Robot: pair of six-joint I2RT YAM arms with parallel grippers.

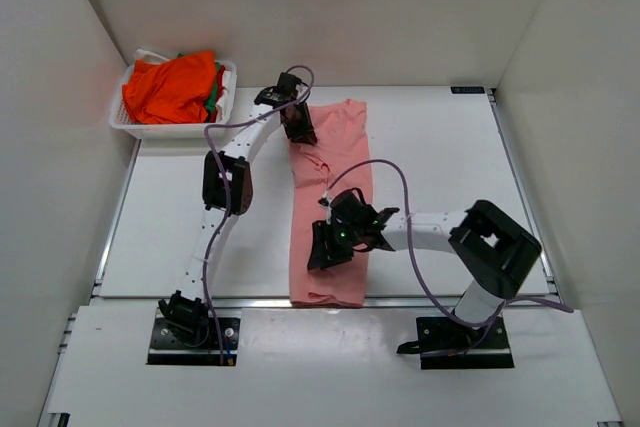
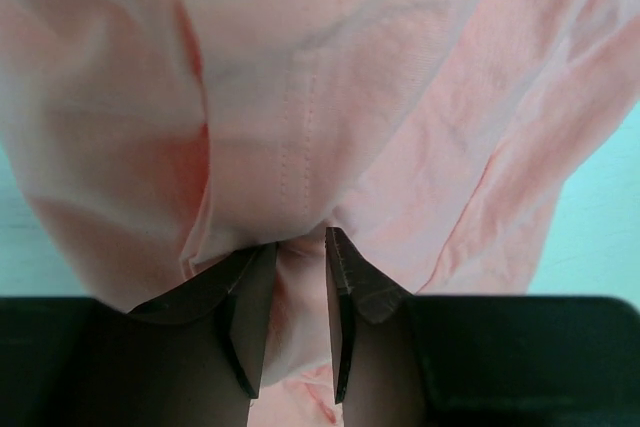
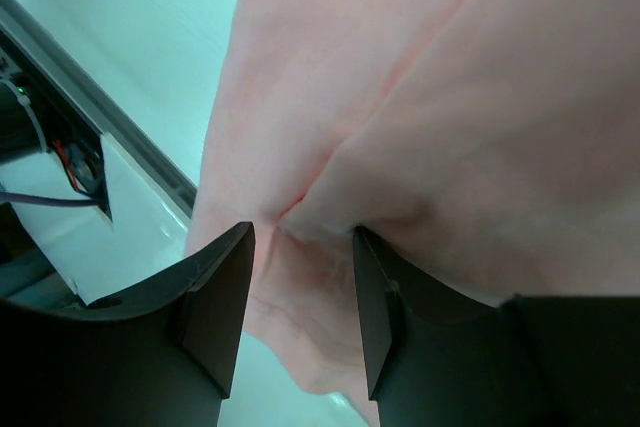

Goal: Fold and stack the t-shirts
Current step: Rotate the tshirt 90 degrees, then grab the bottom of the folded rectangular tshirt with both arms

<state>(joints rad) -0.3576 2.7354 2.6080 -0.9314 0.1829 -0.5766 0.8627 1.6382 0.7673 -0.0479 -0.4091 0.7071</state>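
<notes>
A salmon-pink t-shirt point(image 1: 335, 197) lies as a long strip down the middle of the table, collar end far. My left gripper point(image 1: 298, 127) is at its far left edge. In the left wrist view its jaws stand close together on a bunched fold of the pink cloth point(image 2: 300, 267), with creases running to the tips. My right gripper point(image 1: 330, 247) is at the shirt's near left edge. Its jaws stand apart, with pink cloth point(image 3: 300, 277) lying loose between them. The bright orange t-shirt point(image 1: 172, 87), with a bit of green cloth, sits crumpled in a basket.
The white slotted basket point(image 1: 222, 107) stands at the table's far left corner. White walls close in the left, right and back. A metal rail point(image 1: 250, 300) runs along the table's near edge, also showing in the right wrist view point(image 3: 100, 117).
</notes>
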